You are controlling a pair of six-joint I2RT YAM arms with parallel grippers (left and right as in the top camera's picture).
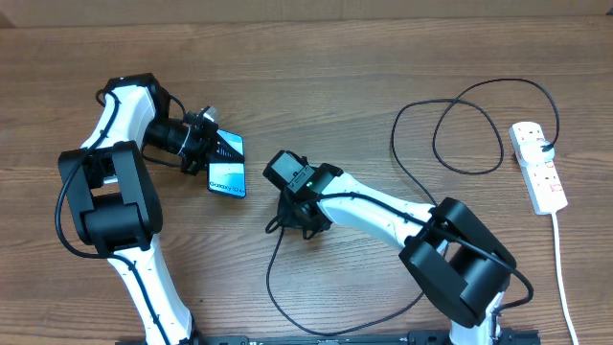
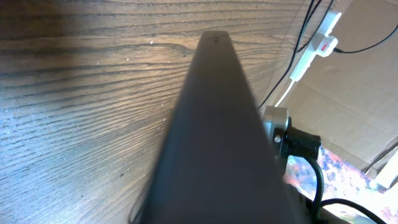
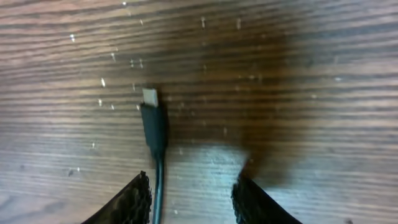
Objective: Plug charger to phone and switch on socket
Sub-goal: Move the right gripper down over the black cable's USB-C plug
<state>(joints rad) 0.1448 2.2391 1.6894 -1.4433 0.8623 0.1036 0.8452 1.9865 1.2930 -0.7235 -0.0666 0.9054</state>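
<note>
Two robot arms at a wooden table (image 1: 383, 77). The right gripper (image 3: 193, 200) stands low over the tabletop with its jaws partly apart and nothing clamped between them. The charger (image 3: 154, 127) lies flat on the wood, its small metal plug tip just ahead of the fingertips (image 3: 134, 202). Its black cable runs back between the jaws, close beside one finger.

To the left, the left gripper (image 1: 213, 151) is closed on the phone (image 1: 228, 177), holding it across its middle. The "Galaxy S24" screen faces up, near the right gripper but apart from it.

At the table's far right lies the socket (image 1: 539, 168), a white power strip with a black plug in it, well away from both grippers.
</note>
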